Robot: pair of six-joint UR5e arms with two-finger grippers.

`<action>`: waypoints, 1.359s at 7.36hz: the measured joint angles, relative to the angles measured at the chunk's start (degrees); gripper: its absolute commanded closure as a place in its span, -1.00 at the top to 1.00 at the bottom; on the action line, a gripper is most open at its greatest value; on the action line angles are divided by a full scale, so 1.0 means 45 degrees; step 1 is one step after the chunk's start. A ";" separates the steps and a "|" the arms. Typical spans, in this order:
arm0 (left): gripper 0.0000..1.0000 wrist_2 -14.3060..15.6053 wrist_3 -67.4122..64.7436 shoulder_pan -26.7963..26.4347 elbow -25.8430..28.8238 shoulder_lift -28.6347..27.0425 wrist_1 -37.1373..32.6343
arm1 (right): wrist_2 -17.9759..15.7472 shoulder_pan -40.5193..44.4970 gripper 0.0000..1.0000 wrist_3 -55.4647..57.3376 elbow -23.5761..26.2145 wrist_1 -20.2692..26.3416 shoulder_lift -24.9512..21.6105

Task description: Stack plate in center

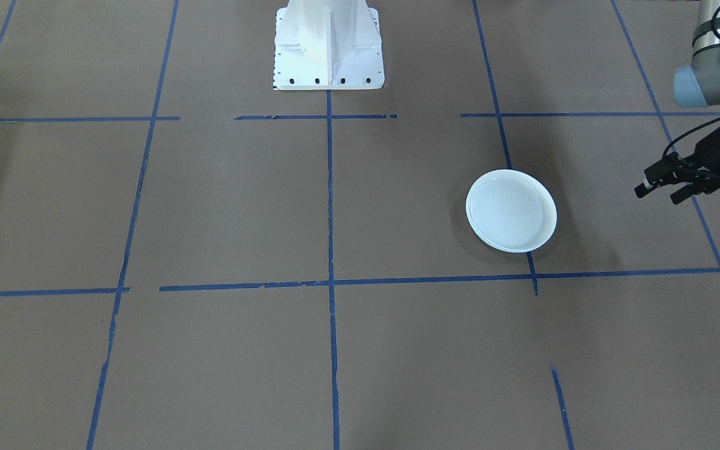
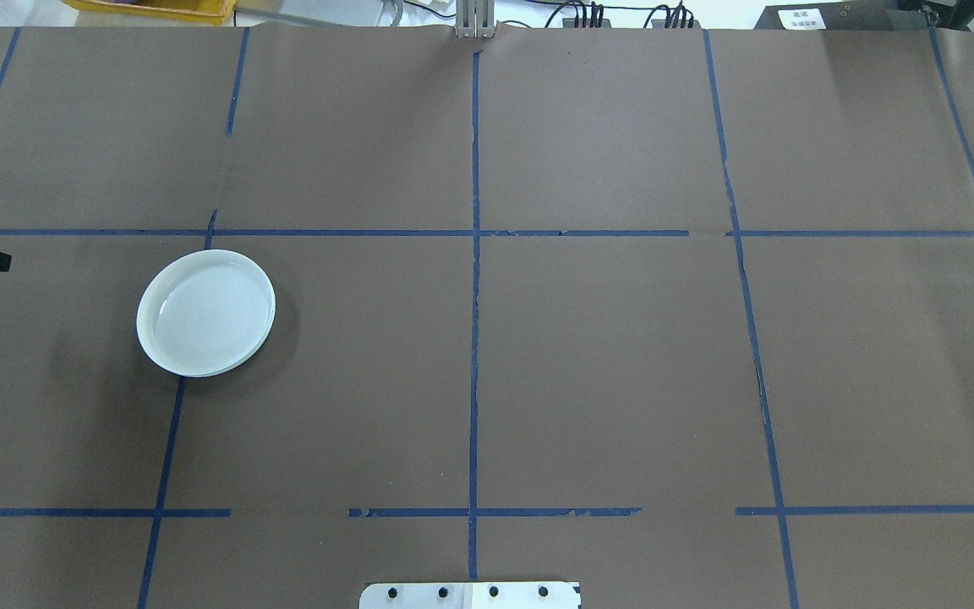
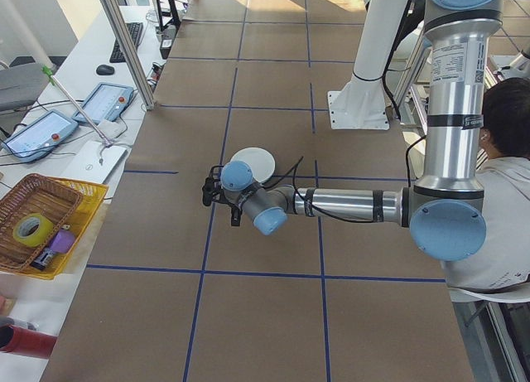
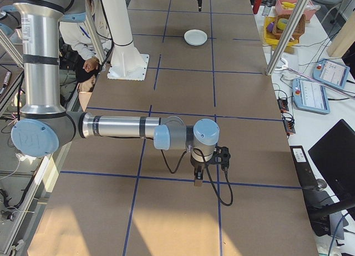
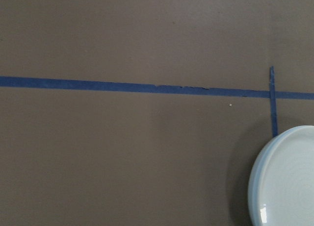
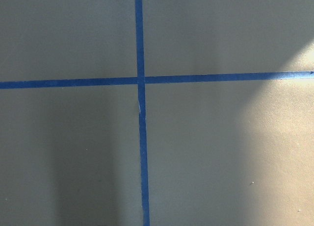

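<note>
**Left gripper hangs beside a lone pale-blue plate**

Left gripper, black and angular with short blunt fingers, hangs over the brown table at the side of the plate, apart from it; its fingers are spread with a gap between them and nothing is in them. Only a dark corner of it shows at the edge of the overhead view.

Right gripper shows only in the right side view, low over a tape crossing well away from the plate; whether it is parted or clenched cannot be told.

The plate is round, shallow and glossy, pale blue-white with a raised rim and faint concentric rings inside. It lies flat on the matte brown paper covering the table, over a blue tape line, on the left arm's side
</note>
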 measured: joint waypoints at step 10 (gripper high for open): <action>1.00 0.1189 1.0944 -0.5004 -0.1157 0.0030 0.9370 | 0.0004 0.0000 1.00 -0.0015 0.0000 0.0005 0.0000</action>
